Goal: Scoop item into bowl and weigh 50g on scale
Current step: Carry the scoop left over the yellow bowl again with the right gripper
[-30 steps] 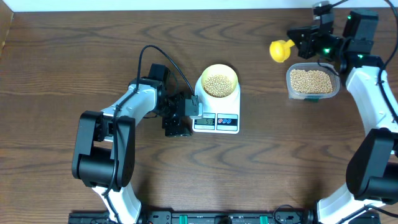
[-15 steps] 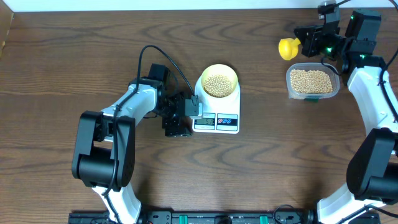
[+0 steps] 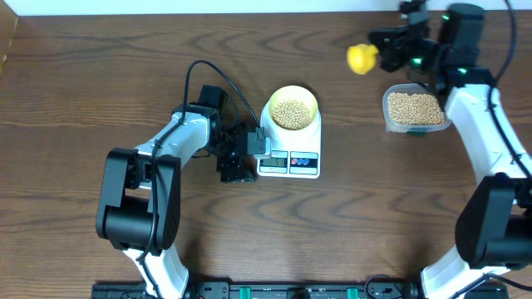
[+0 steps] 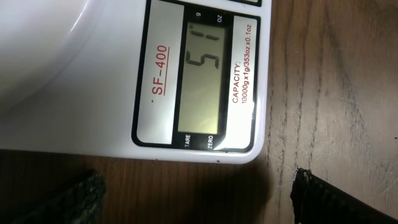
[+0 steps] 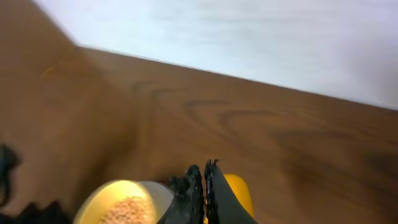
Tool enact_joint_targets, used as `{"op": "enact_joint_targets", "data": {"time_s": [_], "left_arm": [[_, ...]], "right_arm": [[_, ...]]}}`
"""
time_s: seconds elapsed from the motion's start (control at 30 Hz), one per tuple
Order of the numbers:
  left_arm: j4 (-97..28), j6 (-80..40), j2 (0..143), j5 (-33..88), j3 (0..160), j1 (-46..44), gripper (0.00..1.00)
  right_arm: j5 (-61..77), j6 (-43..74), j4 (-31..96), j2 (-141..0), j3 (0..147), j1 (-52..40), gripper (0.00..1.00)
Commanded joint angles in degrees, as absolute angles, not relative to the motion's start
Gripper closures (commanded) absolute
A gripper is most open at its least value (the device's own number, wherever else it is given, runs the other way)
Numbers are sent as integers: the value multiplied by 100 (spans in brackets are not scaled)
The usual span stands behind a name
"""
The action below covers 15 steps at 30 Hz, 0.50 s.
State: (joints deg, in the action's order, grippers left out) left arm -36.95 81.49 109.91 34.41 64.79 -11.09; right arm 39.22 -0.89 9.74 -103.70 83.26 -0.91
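The left arm lies low with its elbow bent, and the left gripper points mostly down, jaws spread wide. The right arm stretches far forward. The right gripper points left, pinched tight on a scoop.

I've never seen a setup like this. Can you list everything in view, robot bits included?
table: one, dark brown wood, under everything
scale: one, white, middle of the table
bowl: one, pale yellow, on the scale
beans: many, tan, a heap in the bowl, more in the tub
tub: one, clear plastic, back right of the table
scoop: one, yellow, held up, left of the tub
left gripper: one, black, open, beside the scale's display
right gripper: one, black, shut on the scoop
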Motion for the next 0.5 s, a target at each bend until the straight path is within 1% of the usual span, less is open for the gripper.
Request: {"op": "enact_joint_targets", "data": {"time_s": [0.0, 0.17, 0.23, 0.4, 0.47], "left_arm": [[-3699, 8248, 11026, 3514, 6418, -1120, 2], [-3699, 8248, 11026, 3514, 6418, -1120, 2], [-3699, 8250, 11026, 3514, 6418, -1120, 2], [-3699, 8248, 11026, 3511, 6418, -1120, 2], [-3699, 8248, 11026, 3514, 6418, -1120, 2]], "right_arm": [[4060, -552, 1297, -10350, 8820, -593, 99], [4014, -954, 1662, -10353, 8816, -1168, 99], [3614, -950, 1905, -10353, 8816, -1446, 99], [3507, -963, 2265, -10353, 8790, -1782, 99], [3505, -1256, 2279, -10353, 8739, -1946, 99]]}}
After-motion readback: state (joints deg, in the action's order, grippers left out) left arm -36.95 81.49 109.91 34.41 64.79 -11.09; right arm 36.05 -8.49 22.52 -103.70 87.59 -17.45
